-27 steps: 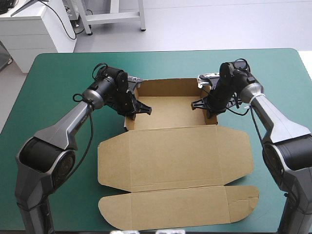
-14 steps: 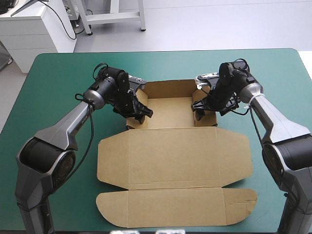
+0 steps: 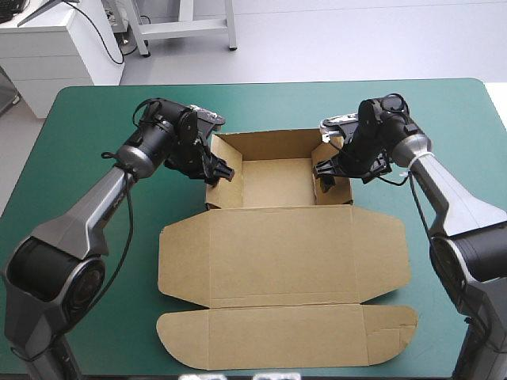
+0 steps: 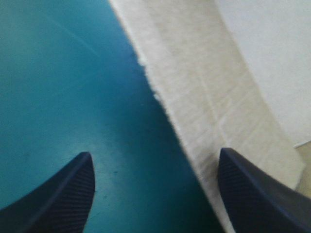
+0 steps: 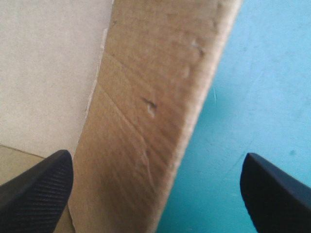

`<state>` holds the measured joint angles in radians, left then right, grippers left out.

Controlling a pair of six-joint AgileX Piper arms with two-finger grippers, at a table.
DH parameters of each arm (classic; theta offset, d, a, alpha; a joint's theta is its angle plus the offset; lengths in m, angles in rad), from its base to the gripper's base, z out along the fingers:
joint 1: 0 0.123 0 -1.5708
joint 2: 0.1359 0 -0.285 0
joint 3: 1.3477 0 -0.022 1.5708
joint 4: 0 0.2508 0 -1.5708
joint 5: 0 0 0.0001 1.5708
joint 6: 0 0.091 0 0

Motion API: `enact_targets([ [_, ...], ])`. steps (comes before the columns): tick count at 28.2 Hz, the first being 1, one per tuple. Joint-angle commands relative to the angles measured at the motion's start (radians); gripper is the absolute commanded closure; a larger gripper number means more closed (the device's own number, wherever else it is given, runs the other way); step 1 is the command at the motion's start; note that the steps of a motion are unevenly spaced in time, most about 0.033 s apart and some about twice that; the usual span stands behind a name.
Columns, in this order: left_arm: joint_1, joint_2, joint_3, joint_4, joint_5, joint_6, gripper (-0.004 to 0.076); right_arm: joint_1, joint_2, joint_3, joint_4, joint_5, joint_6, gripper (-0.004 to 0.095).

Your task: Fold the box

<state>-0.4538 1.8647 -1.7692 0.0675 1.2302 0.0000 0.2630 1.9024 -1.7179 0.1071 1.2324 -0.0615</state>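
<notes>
The brown box [image 3: 277, 253] is sat mid-desk [image 3: 444, 127], tray walls raised toward the far edge, lid laid flat toward the near edge. The left gripper [image 3: 223, 170] is spread open at the tray's left wall, and the right gripper [image 3: 325, 176] is held open astride the right wall.

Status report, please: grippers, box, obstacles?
Left gripper open, right gripper open, each astride a side wall. Box: tray walls up, lid flat. Nothing blocking.

Readable text: none in any view | box [image 3: 277, 245]: plain brown board, no print legible | tabletop [image 3: 79, 111]: teal-green cover, no markings legible
</notes>
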Motion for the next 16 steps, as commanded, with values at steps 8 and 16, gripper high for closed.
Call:
enact_targets([
  [8,-0.002,-0.37,-0.02,0.0,0.06,0.007,0.0367,0.001,-0.199,-0.053,-0.018,-0.017,-0.013,0.005],
  [16,-0.002,-0.621,0.14,0.006,0.06,0.093,0.0726,0.001,-0.212,-0.051,-0.011,-0.023,-0.018,0.005],
])
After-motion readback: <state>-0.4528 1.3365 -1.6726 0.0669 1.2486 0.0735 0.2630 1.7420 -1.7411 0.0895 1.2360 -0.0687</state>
